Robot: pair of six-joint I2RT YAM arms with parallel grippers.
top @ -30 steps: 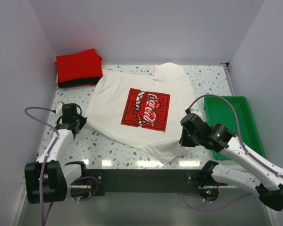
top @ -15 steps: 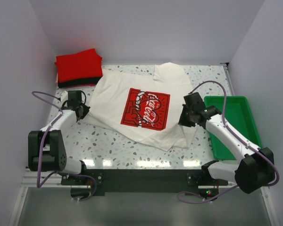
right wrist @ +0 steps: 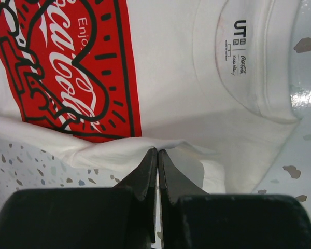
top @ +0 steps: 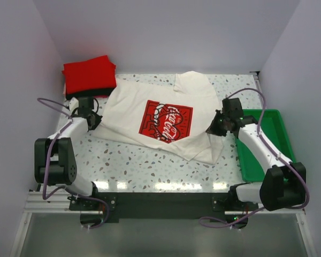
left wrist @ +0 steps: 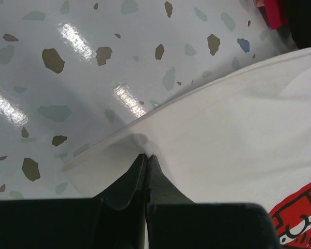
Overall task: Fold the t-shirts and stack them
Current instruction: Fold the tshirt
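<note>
The left hand point(left wrist: 146, 156) pinches the hem of the cream shirt point(left wrist: 233, 135); the right hand point(right wrist: 156, 151) pinches its right edge. The top view shows the folded red shirt point(top: 89, 75), far left.

Three t-shirts lie on one speckled surface point(top: 129, 167): one cream-white t-shirt point(top: 125, 115) bearing a single red chest print point(top: 168, 122), plus one folded red t-shirt point(top: 89, 75) and one folded black t-shirt point(top: 87, 95), stacked beyond its far-left corner. One green plastic tray point(top: 274, 133) sits just to its right. Two robot arms flank it: the left arm point(top: 69, 131) and the right arm point(top: 257, 145).
</note>
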